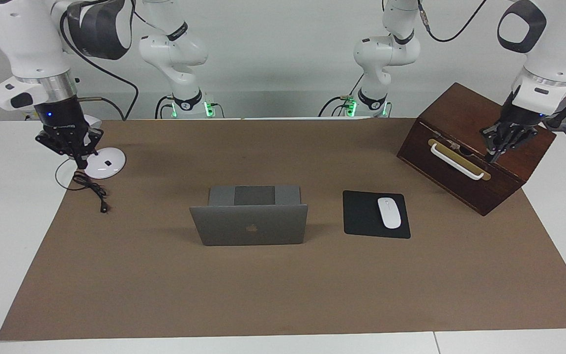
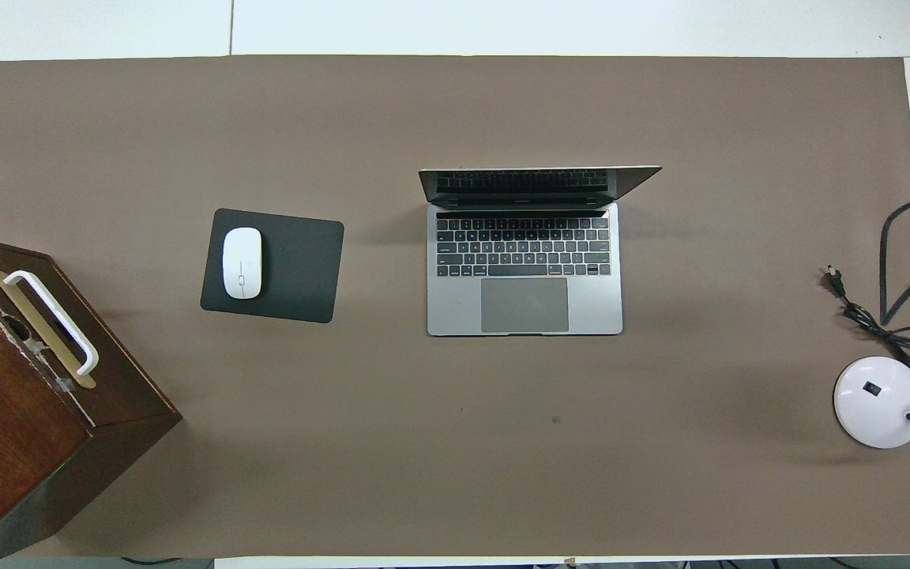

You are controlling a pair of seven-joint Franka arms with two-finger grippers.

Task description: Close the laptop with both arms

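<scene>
I see the laptop (image 1: pixel 249 222) open near the middle of the brown mat (image 1: pixel 283 295), lid up with the logo facing away from the robots, keyboard toward them. In the overhead view the laptop (image 2: pixel 524 269) sits square to the mat edges, screen tilted past vertical.

Left gripper (image 1: pixel 496 152) hangs over the mat's side edge, past the wooden box (image 1: pixel 460 113) at the left arm's end of the table, close to the mat corner nearest the robots. Fingertips pressed together, pinching nothing. It's high above the mat, clear of the box. Laptop is well apart from it, toward the table centre.

Right gripper (image 1: pixel 77 158) is over the mat edge at the right arm's end, high up, well beyond the white lamp base (image 1: pixel 104 163) and the black cord (image 1: pixel 91 189). Fingertips together, nothing held. Laptop is well apart from this one too.

Black mouse pad (image 1: pixel 369 214) with the white mouse (image 1: pixel 389 212) on it lies beside the laptop, between the laptop and the box. Both grippers just show at the side edges of the overhead view.
</scene>
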